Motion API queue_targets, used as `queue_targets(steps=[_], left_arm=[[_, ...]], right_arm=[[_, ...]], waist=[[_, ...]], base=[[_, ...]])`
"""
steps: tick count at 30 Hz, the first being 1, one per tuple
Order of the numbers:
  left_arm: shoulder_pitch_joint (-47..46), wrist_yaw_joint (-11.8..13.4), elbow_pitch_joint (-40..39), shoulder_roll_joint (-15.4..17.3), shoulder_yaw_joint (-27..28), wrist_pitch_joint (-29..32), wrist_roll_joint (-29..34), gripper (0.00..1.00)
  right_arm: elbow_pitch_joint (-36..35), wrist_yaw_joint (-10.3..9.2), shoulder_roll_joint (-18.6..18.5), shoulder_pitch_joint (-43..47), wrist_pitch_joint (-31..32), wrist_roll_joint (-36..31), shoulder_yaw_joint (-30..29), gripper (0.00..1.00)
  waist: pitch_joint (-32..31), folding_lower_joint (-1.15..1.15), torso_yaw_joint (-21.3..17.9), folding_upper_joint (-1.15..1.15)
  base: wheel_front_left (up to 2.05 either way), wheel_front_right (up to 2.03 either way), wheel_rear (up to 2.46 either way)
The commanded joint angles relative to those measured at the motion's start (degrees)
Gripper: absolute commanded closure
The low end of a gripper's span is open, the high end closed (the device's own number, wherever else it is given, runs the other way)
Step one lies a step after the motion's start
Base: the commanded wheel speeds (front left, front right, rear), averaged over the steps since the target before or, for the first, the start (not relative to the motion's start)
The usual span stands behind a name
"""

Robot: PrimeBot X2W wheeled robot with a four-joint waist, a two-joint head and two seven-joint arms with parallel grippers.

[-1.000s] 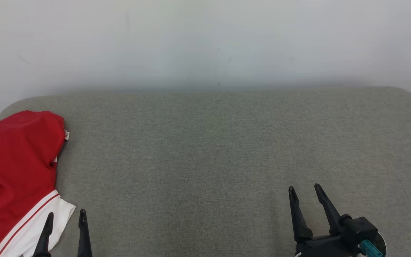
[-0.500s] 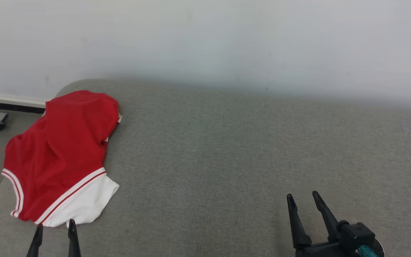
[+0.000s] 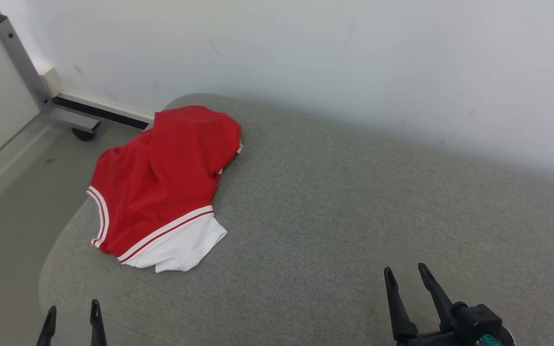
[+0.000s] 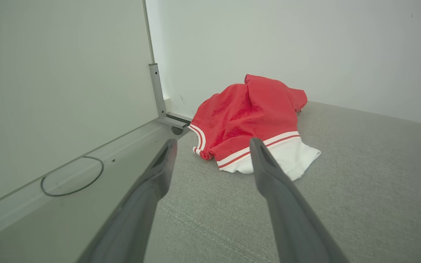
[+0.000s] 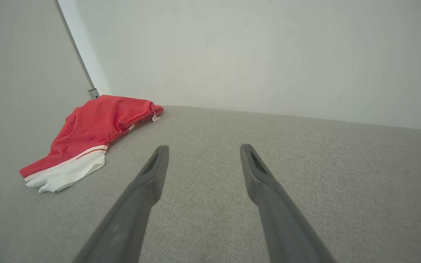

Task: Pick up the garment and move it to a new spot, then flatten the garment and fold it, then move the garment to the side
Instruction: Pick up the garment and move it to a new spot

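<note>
Left gripper first: its two dark fingers stand spread with nothing between them, low at the near left corner of the grey cushion, and in the left wrist view they point straight at the garment. That garment lies bunched at the cushion's left end, up toward the wall. Its red body is humped and creased, a striped band runs across its near side, and a white panel splays out toward me. Its left flank appears to hang slightly over the cushion's rounded edge, above the floor.

I judge it to be thin knit cloth, light and limp. It will not keep any shape, it will sag from a single pinch, and it will likely drag on the textured upholstery rather than slide. I see nothing fragile about it. The white panel is closest but lies flat, so I would have to press into the cushion to catch it. I would rather take the striped band where it rolls up at the left corner, since that fold gives the fingers something to bite. A second hold on the far red hump would let the cloth hang spread out.

Further right there is bare cushion, then the right gripper at the near right. Its fingers are also parted and empty, and it sits well apart from the garment, so it needs a long reach across.
</note>
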Motion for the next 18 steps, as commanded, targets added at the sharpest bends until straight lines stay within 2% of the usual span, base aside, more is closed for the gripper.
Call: queue_targets(steps=[1,7,18], left_arm=[[0.39,0.25,0.23,-0.08,0.18,-0.20,0.47,0.00],[1.25,1.44,-0.70,-0.25,2.35,-0.20,-0.32,0.00],[1.62,2.85,-1.43,-0.40,3.59,-0.20,-1.44,0.00]], right_arm=[[0.11,-0.12,0.10,0.45,-0.04,0.25,0.13,0.00],[0.50,-0.12,0.07,-0.94,-0.04,-0.63,1.91,0.00],[1.47,-0.12,0.08,-2.73,-0.04,-1.46,3.14,0.00]], waist=[[-0.19,0.00,4.53,0.00],[0.81,0.00,6.45,0.00],[2.02,0.00,6.90,0.00]], base=[[0.00,0.00,0.00],[0.00,0.00,0.00],[0.00,0.00,0.00]])
